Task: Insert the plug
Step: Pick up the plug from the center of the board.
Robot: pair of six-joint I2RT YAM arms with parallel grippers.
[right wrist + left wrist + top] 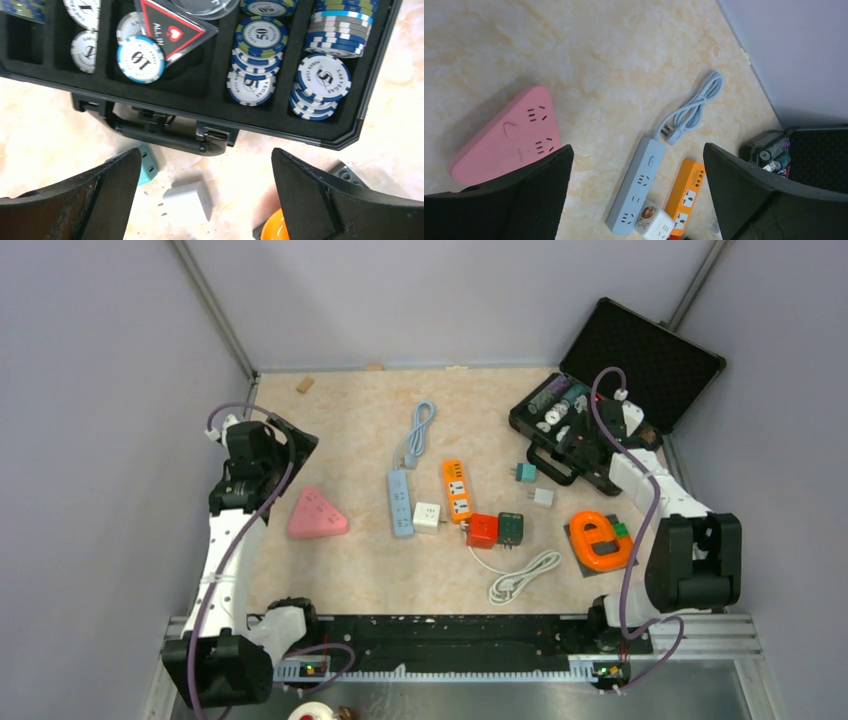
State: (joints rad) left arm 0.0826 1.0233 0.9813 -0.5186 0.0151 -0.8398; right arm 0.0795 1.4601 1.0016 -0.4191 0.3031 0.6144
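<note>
Marbled tabletop (340,570) between grey walls (100,390). Nearest the arm bases lies the plug (498,591) on its coiled white cord (535,568); beyond, the blue power strip (400,502) and orange power strip (457,490). Both arms' jaws stand wide apart, empty: left near the pink socket block (509,135), right by the chip case (280,131).

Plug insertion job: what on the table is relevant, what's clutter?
Likely relevant: blue power strip, orange power strip, pink triangular strip, white corded plug, teal plug, white plug.
Clutter: poker chip case, orange tool, wooden block.
</note>
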